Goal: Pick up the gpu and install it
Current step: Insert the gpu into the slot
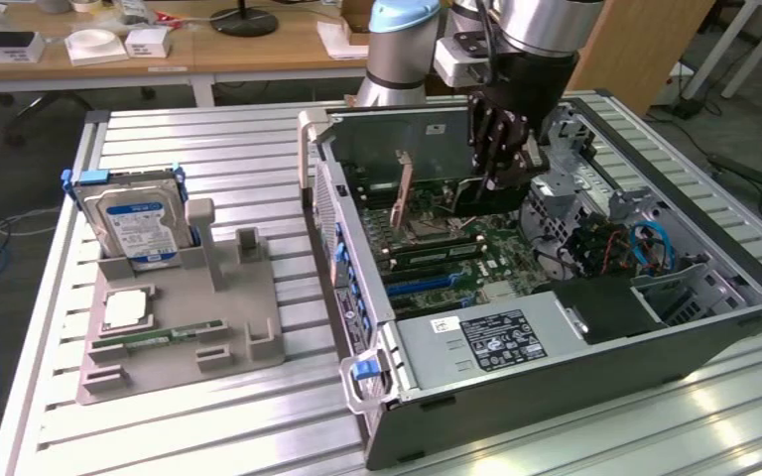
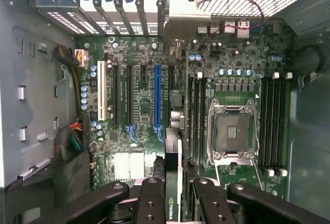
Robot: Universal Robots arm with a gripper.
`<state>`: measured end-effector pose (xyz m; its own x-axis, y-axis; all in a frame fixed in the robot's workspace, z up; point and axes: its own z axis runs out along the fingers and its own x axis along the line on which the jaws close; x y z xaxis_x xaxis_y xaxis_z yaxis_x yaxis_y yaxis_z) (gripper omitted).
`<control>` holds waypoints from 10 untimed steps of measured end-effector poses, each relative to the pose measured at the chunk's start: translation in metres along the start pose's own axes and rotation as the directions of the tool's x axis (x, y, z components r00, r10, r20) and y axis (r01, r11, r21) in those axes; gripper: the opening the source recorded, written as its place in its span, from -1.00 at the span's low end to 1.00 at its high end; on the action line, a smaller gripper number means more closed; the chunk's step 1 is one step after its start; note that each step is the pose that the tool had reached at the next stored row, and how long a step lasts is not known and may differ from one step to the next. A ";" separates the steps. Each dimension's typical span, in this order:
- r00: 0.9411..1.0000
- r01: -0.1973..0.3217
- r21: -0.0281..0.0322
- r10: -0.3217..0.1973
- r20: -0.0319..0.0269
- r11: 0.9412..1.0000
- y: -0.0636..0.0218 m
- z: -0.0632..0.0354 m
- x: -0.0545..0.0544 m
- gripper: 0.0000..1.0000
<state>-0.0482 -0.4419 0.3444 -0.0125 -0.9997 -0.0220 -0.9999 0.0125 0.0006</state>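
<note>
gripper (image 1: 498, 180) is about half closed, pinching the gpu (image 1: 471, 198), nvidia logo peeking between the fingers (image 2: 152, 201). the card hangs over the motherboard (image 1: 487, 248) inside the open case (image 1: 554, 377), upper middle of the exterior frame. looks unseated, but hard to tell.

Ext cam angled down at PC case (image 1: 593, 382); wrist cam close above motherboard (image 2: 237, 59), in both views.
</note>
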 end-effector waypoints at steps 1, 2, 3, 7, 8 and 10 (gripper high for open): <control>1.000 0.000 0.000 0.000 0.000 1.000 0.0000 0.0000 0.000 -0.48; 1.000 0.000 0.000 0.000 0.000 1.000 0.0000 0.0000 0.000 -0.48; 1.000 0.000 0.000 0.000 0.000 1.000 0.0000 0.0001 0.000 -0.48; 1.000 0.000 0.000 0.000 0.001 1.000 0.0001 0.0011 0.000 -0.48; 1.000 0.000 0.000 0.000 0.000 1.000 0.0002 0.0020 0.000 -0.48; 1.000 0.000 0.000 0.000 0.000 1.000 0.0006 0.0045 0.000 -0.48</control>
<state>-0.0488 -0.4423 0.3400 -0.0127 -0.9997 -0.0222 -0.9999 0.0127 0.0005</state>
